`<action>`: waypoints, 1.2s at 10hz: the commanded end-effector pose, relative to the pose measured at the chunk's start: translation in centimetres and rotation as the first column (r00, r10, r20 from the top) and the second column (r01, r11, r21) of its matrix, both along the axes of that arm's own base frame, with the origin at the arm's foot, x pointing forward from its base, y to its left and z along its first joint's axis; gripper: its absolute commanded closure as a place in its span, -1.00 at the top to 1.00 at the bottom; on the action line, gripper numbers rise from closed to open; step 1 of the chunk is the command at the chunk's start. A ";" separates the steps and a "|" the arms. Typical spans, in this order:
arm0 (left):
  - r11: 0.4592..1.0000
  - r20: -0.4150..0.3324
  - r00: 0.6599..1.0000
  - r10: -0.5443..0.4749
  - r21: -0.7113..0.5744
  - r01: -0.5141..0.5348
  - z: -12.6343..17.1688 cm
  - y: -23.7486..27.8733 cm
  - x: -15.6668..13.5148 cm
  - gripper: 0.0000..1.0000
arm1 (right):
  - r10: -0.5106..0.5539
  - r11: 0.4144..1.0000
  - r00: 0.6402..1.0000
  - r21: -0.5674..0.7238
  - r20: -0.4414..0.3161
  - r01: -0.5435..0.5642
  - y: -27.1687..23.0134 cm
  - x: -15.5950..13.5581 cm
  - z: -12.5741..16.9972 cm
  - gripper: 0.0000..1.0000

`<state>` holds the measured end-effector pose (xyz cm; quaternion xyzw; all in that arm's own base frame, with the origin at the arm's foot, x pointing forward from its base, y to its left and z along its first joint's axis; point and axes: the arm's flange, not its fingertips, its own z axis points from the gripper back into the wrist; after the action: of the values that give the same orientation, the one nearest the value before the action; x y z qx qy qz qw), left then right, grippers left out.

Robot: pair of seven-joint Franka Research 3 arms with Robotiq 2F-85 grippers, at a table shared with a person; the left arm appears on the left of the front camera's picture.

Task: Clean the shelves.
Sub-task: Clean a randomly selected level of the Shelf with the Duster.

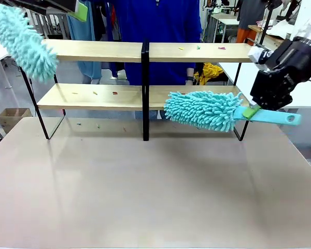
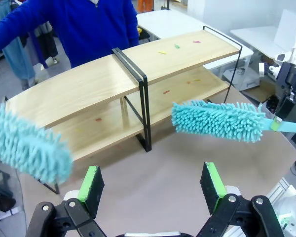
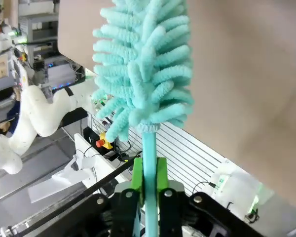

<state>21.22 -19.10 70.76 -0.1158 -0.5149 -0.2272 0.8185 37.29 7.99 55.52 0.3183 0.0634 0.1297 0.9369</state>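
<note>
Right wrist view: right fingers (image 3: 161,174) clamped on duster handle (image 3: 149,145); left wrist view: left fingers (image 2: 91,185) wide apart.

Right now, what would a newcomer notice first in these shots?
A fluffy teal duster sticks out sideways in front of the lower right board of the shelves, its handle clamped in the right end effector. A second teal duster, blurred, hangs at the top left beside the upper board. The left end effector gapes open and empty.
</note>
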 end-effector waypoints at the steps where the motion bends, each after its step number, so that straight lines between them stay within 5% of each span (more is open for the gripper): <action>1: 1.000 0.009 1.000 -0.005 0.000 0.005 0.0 0.2 0.1 1.00 | -0.044 0.998 0.998 -0.039 0.041 0.045 -1.4 -2.7 0.7 -0.75; 5: 1.000 0.009 1.000 -0.005 0.000 0.005 0.0 0.2 0.1 1.00 | 0.001 1.000 0.975 0.006 0.221 -0.002 0.3 3.2 -1.0 -0.75; 7: 1.000 0.009 1.000 -0.005 0.000 0.005 0.0 0.2 0.1 1.00 | 0.031 0.999 0.982 -0.037 0.185 -0.025 0.5 4.9 -2.2 -0.75; 8: 1.000 0.009 1.000 -0.005 0.000 0.005 0.0 0.2 0.1 1.00 | 0.045 0.999 0.964 -0.034 0.262 -0.038 0.7 5.7 -2.5 -0.75; 9: 1.000 0.009 1.000 -0.005 0.000 0.005 0.0 0.2 0.1 1.00 | 0.079 0.996 0.963 -0.050 0.257 -0.068 1.3 6.8 -3.0 -0.75; 12: 1.000 0.009 1.000 -0.005 0.000 0.005 0.0 0.2 0.1 1.00 | 0.008 0.997 0.971 -0.074 0.237 0.010 1.0 8.8 -4.2 -0.75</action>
<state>21.19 -19.12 70.77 -0.1157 -0.5151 -0.2274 0.8183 45.49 9.36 51.09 0.2803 -0.0318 0.1734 0.9436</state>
